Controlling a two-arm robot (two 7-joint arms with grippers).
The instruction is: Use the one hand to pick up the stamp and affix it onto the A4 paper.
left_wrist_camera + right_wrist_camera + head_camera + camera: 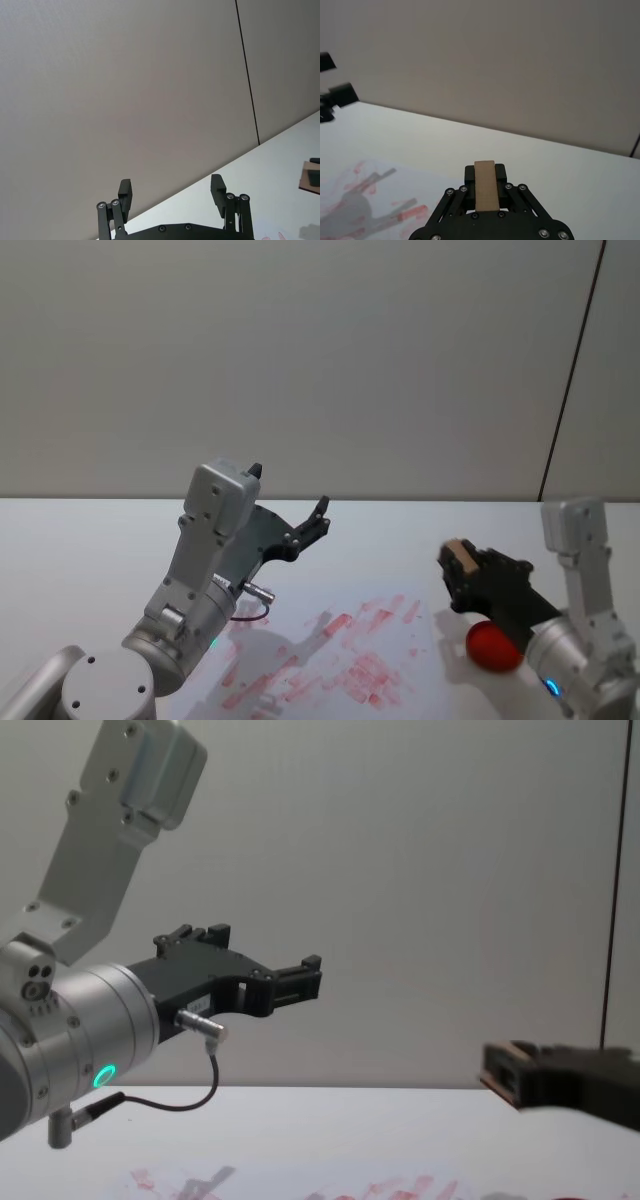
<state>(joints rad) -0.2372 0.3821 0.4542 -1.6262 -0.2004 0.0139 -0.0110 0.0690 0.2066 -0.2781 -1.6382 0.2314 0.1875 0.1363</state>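
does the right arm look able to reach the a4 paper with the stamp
Probably yes: the right tool holds the stamp raised just right of the A4 paper; the open left tool sits high, off its path.

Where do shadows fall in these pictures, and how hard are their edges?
Head view: a soft grey shadow lies on the A4 paper under the left gripper, a fainter one under the right gripper holding the stamp. Right wrist view: a grey shadow with two finger shapes crosses the paper. Lighting looks diffuse.
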